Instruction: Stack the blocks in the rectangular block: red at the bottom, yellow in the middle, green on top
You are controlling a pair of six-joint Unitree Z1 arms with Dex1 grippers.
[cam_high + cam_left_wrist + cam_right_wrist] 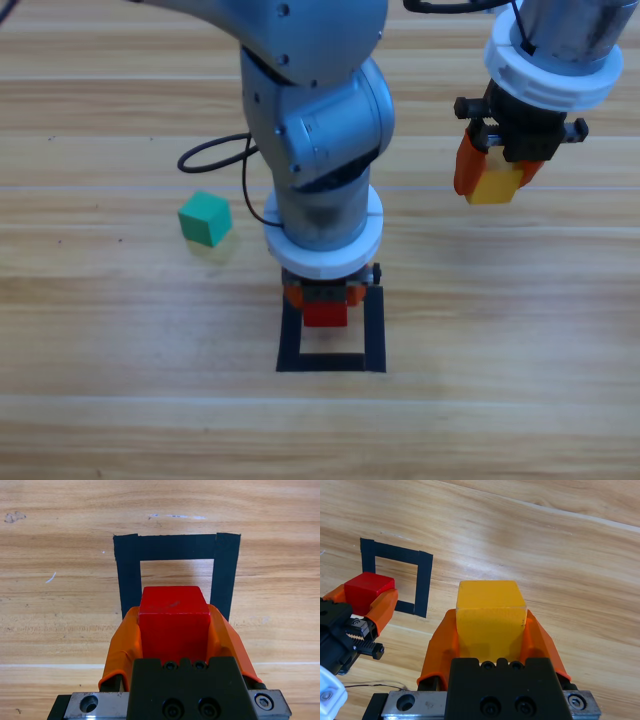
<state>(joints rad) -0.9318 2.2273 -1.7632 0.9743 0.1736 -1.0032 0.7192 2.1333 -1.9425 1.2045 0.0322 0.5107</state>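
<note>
Tape rectangle (331,361): flat matte black outline at 6 o'clock, bare wood inside.
Left gripper (325,312): jaws clamped on the red cube (325,315), over the outline's far half.
Advice: lower it square and centred, let go only once it sits flat.
Green cube (205,218): matte teal, loose at 9 o'clock.
Right gripper (495,183): at 2 o'clock, gripping the yellow cube (494,185), waiting.

1. A wooden counter (520,330) of pale planks spreads beneath both grippers, with grain lines running across it.
2. A black cable (215,152) loops over the counter, left of the left gripper (324,298).
3. A small dark mark (14,516) on the wood lies ahead and left of that gripper.
</note>
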